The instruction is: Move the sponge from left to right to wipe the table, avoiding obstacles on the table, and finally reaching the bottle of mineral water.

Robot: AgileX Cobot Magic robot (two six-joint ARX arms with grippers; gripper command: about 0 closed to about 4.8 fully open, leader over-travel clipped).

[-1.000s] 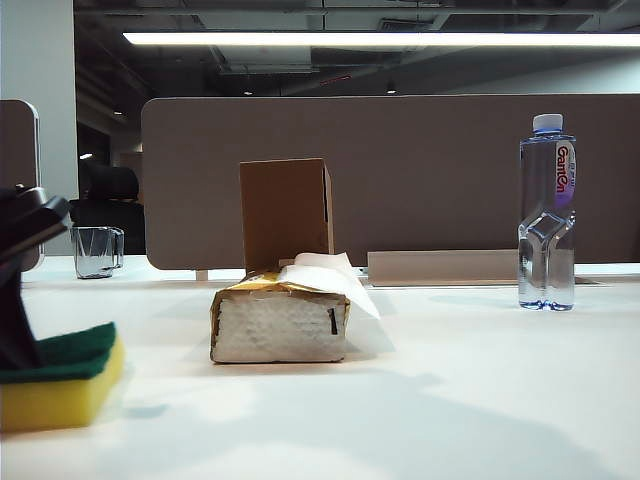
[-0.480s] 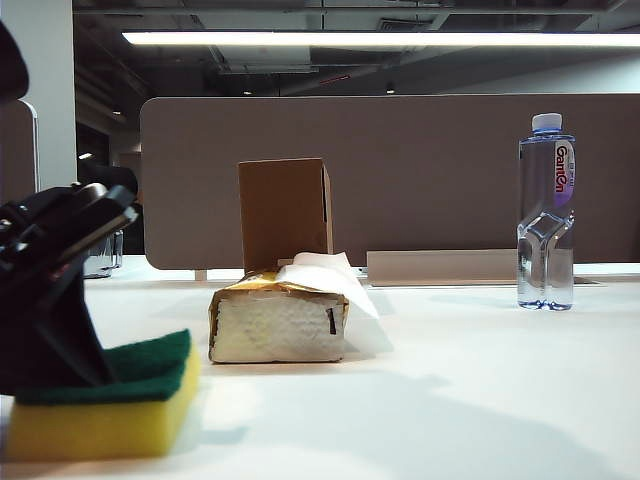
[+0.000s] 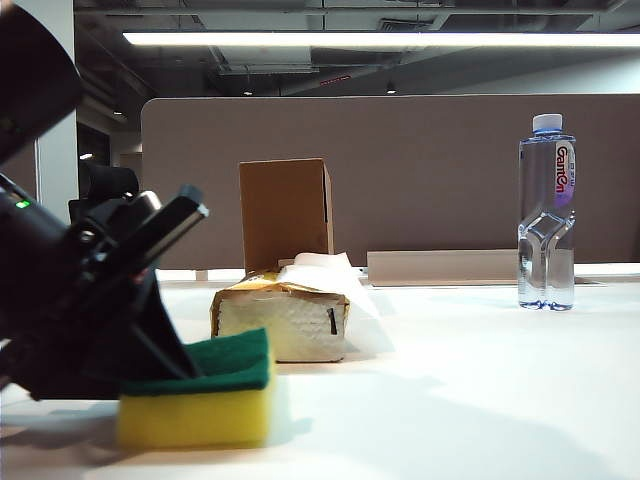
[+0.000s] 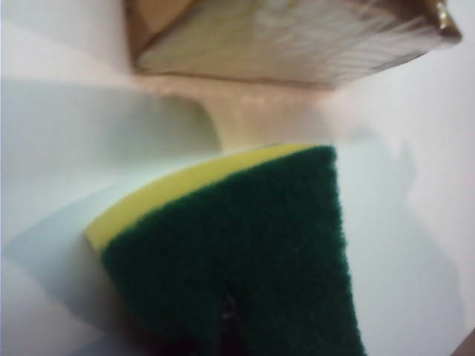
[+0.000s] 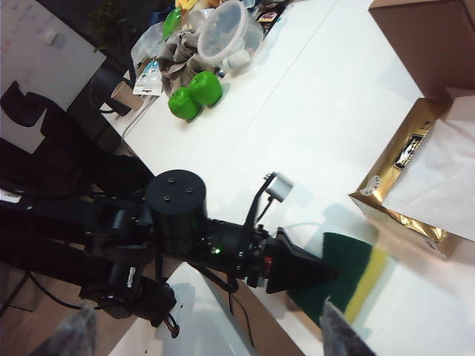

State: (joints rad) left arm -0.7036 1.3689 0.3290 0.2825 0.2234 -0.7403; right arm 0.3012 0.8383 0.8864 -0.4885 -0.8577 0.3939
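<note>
Wiping stroke, late stage. The left gripper, jaws shut on top of the yellow foam sponge with dark green scouring layer, presses it on the plain white table, just short of the gold-edged tissue pack at 1 o'clock. The right gripper hangs above, jaws spread, empty. Next, I judge, the left gripper opens and leaves the sponge in front of the pack.
</note>
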